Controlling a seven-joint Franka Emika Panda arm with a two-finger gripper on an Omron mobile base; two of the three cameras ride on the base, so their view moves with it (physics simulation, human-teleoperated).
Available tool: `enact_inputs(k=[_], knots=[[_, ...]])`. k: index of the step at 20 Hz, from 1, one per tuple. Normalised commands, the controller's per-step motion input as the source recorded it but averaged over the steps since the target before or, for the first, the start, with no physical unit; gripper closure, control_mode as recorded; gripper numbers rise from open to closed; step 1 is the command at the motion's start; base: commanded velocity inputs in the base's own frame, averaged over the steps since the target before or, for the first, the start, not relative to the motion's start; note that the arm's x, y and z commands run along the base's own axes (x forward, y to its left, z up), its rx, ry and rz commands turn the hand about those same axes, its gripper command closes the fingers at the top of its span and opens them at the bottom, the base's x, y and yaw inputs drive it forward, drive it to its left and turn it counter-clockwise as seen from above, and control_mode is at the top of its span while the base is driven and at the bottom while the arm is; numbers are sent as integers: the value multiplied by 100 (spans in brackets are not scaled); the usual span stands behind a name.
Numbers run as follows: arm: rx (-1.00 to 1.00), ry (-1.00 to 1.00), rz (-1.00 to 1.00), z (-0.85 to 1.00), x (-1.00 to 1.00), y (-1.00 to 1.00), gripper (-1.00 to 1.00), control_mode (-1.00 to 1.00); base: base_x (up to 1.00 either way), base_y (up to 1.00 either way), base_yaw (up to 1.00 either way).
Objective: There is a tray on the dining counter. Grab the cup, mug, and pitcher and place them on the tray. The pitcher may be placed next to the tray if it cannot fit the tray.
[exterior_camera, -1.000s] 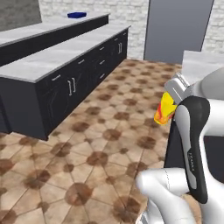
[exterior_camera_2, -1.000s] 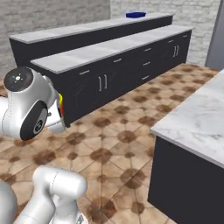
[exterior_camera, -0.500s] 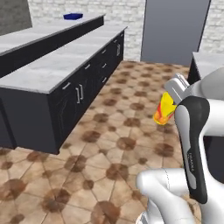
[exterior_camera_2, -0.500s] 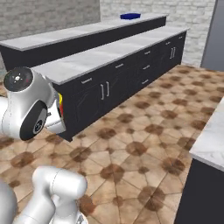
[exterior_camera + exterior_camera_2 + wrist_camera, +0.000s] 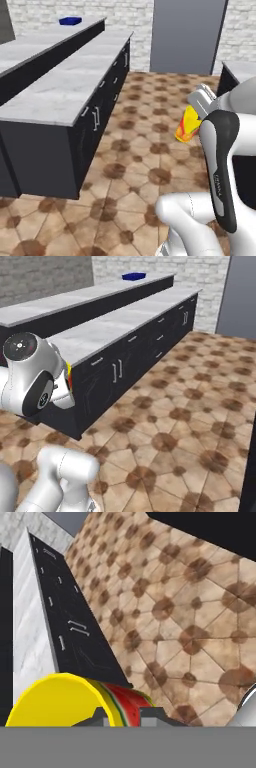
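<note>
Brown patterned tiles covered the floor where you were parked, with the long dining counter [image 5: 60, 95] running away on your left, marble on top and dark drawers below. You could see the tray [image 5: 70, 21] far off at its upper far end, small and blue. Your gripper [image 5: 200, 107] hung over the open floor, jaws pinched on the cup [image 5: 188, 125], which was tilted, its yellow rim toward the hand camera [image 5: 65, 704]. Cup and tray were well apart
</note>
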Motion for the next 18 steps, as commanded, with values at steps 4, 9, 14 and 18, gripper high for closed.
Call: enact_inputs(k=[4, 9, 14, 18], knots=[[0, 0, 0, 0, 0, 0, 100, 100, 100, 100, -27], [0, 0, 0, 0, 0, 0, 100, 100, 100, 100, -21], [0, 0, 0, 0, 0, 0, 100, 100, 91, 100, -13], [0, 0, 0, 0, 0, 0, 100, 100, 61, 100, -9]])
